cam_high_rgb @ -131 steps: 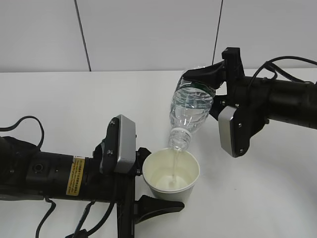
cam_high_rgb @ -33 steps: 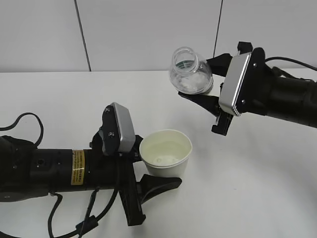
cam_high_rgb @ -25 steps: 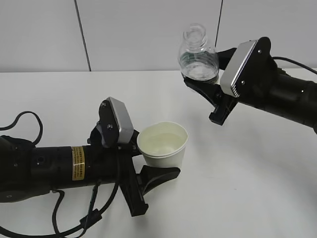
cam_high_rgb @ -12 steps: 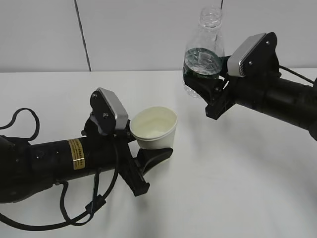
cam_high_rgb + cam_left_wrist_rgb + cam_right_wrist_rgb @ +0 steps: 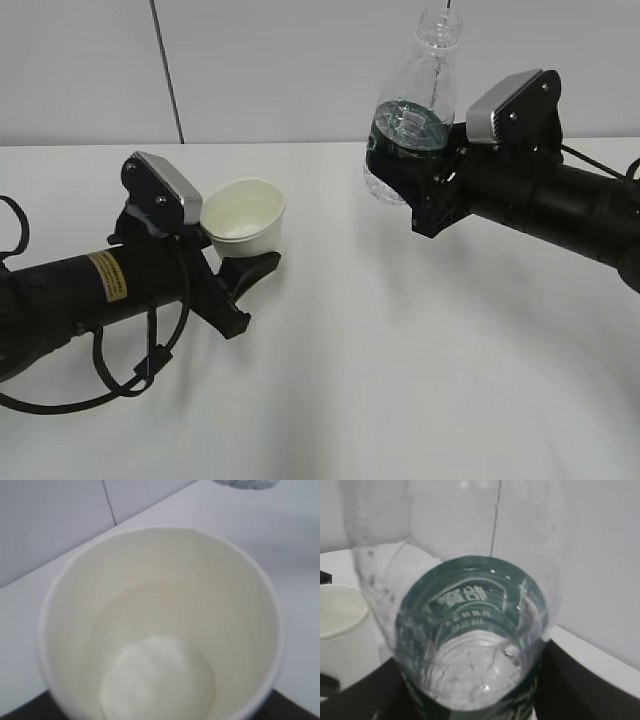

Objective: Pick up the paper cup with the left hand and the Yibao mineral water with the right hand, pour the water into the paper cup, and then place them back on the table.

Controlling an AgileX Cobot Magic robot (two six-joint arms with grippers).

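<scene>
The paper cup (image 5: 243, 220) is at the left of the exterior view, with my left gripper (image 5: 238, 250) shut on it; it leans a little to the left. In the left wrist view the paper cup (image 5: 160, 595) fills the frame and holds some water at its bottom. The Yibao mineral water (image 5: 408, 125) hangs upright and uncapped above the table (image 5: 400, 380), with my right gripper (image 5: 412, 190) shut on its lower part. In the right wrist view the bottle (image 5: 470, 645) shows its green label (image 5: 465, 597) between dark fingers (image 5: 580, 685). A wide gap separates cup and bottle.
A pale wall with two dark vertical seams (image 5: 165, 70) stands behind the table. Black cables (image 5: 120, 375) loop under the left arm at the front left. The cup (image 5: 340, 620) shows at the left edge of the right wrist view.
The left arm has carried the cup left and back, away from the bottle. The right gripper has turned the bottle from tilted to upright, neck up.
</scene>
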